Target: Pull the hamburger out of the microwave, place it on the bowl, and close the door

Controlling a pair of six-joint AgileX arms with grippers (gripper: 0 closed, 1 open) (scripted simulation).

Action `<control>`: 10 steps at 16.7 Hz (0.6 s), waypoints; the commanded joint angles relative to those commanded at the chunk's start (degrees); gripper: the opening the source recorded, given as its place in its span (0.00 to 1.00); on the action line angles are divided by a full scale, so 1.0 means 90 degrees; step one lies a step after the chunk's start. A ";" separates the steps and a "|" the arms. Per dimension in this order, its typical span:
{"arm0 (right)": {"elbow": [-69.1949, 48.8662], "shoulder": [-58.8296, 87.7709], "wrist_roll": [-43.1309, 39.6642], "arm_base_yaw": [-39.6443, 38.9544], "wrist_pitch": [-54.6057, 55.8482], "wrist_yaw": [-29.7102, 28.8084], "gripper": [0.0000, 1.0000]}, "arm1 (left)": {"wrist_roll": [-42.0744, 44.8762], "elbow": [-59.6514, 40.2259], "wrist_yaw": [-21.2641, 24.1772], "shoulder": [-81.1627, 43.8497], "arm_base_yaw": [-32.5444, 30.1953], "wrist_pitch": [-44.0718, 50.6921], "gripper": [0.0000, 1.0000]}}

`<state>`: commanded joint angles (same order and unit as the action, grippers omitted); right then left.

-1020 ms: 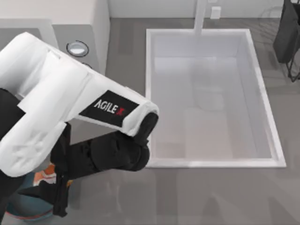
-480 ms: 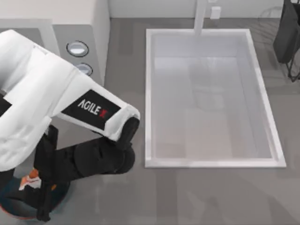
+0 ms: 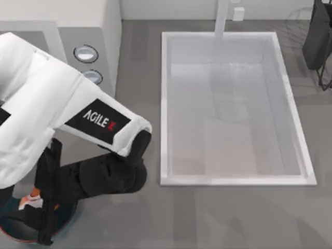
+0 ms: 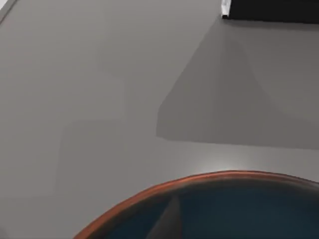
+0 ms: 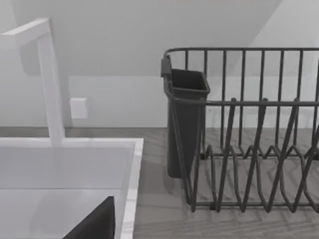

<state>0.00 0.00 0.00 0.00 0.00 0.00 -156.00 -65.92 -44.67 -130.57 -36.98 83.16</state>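
My left gripper [image 3: 45, 228] hangs over the dark teal bowl [image 3: 13, 233] at the table's front left corner. The hamburger [image 3: 30, 201], a small pale lump with orange edges, sits against the gripper above the bowl's far side and appears held. The left wrist view looks down on the bowl's orange rim [image 4: 164, 186] and blue inside. The microwave [image 3: 98, 31] stands at the back left, its two silver dials [image 3: 85, 53] showing. My left arm hides the door and the cavity. A dark part of my right gripper [image 5: 94, 224] shows in the right wrist view.
A large white sink basin [image 3: 233, 109] fills the middle and right of the table, with a white tap [image 3: 222, 18] behind it. A dark wire dish rack with a cutlery cup [image 5: 187, 124] stands at the back right. Bare grey counter runs along the front.
My left arm swung left and toward the front with the hamburger, from beside the bowl to over it. In the last half second it barely moved.
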 joint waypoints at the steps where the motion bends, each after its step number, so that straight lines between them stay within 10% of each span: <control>1: 0.0000 0.0000 0.0000 0.0000 0.0000 0.0000 1.00 | 0.0000 0.0000 0.0000 0.0000 0.0000 0.0000 0.30; 10: 0.0000 0.0000 0.0000 0.0000 0.0000 0.0000 1.00 | 0.0000 0.0000 0.0000 0.0000 0.0000 0.0000 0.98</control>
<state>0.00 0.00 0.00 0.00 0.00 0.00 -156.00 -65.92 -44.67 -130.57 -36.98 83.16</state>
